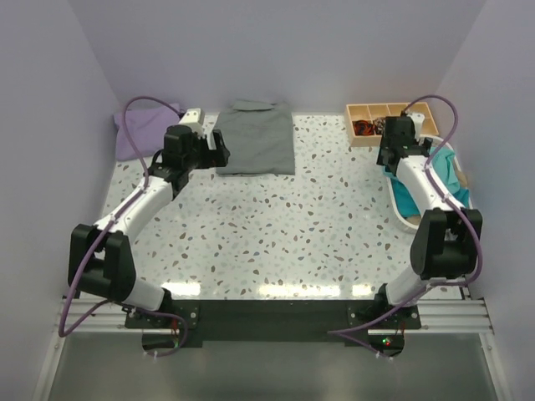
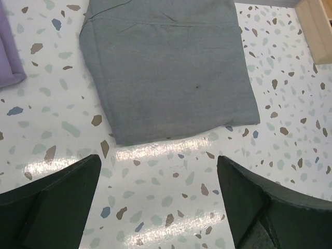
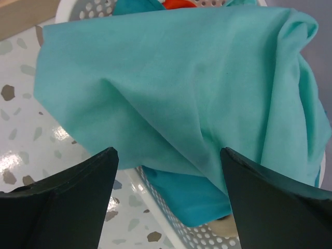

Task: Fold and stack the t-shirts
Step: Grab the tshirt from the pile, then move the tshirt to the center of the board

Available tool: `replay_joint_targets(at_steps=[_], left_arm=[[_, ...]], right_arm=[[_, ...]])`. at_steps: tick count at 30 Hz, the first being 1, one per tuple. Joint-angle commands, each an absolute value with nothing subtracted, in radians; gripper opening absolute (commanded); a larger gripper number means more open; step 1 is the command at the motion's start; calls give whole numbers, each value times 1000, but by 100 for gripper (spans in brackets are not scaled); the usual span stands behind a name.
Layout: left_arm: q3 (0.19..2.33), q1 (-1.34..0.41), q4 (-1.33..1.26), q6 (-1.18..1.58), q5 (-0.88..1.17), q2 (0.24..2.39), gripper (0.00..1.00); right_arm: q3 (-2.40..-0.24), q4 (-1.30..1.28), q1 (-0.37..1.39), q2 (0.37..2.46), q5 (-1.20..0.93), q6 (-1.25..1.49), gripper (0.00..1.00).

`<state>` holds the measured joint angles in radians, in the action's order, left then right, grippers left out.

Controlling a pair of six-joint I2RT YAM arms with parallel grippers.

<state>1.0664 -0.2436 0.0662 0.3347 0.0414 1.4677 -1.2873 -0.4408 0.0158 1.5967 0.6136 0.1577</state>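
Lavender t-shirt (image 1: pixel 138 134) far left on bench (image 1: pixel 284 225); folded grey t-shirt (image 2: pixel 166 67) lies flat beside it, left hand (image 2: pixel 158 207) open, empty, near its front edge. Right hand (image 3: pixel 168 202) open over turquoise t-shirt (image 3: pixel 181 78) heaped in white basket (image 1: pixel 406 215). Best to pinch one top fold and lift clear of the rim

Terrazzo table (image 1: pixel 276 230) holds grey shirt (image 1: pixel 257 138), lavender shirt (image 1: pixel 132 144), basket (image 3: pixel 166 205).

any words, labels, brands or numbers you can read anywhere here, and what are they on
None: no text can be read in any view.
The grey folded shirt, lavender shirt, turquoise shirt, white basket and wooden tray show no print, label or number.
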Motion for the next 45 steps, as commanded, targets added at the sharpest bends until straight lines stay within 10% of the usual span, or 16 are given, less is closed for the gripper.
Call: replay_joint_targets(at_steps=[1, 5, 7, 16, 31, 39, 45], left_arm=[[1055, -245, -37, 354, 104, 1486, 98], [1054, -245, -51, 357, 120, 1496, 95], [1051, -244, -57, 360, 120, 1499, 93], [1055, -244, -60, 364, 127, 1503, 78], [1054, -245, -2, 411, 26, 1353, 72], [1022, -242, 121, 393, -187, 1137, 82], [976, -241, 146, 387, -140, 1118, 84]], right_arm=[[-1339, -385, 2, 1641, 643, 169, 81], [-1358, -376, 3, 1681, 637, 170, 49], [-1351, -354, 3, 1675, 617, 175, 0], [-1186, -190, 2, 1354, 128, 184, 0], [-1584, -433, 315, 1195, -808, 209, 0], [-1505, -333, 419, 1160, -910, 270, 0], [-1211, -471, 419, 1242, -425, 230, 0]])
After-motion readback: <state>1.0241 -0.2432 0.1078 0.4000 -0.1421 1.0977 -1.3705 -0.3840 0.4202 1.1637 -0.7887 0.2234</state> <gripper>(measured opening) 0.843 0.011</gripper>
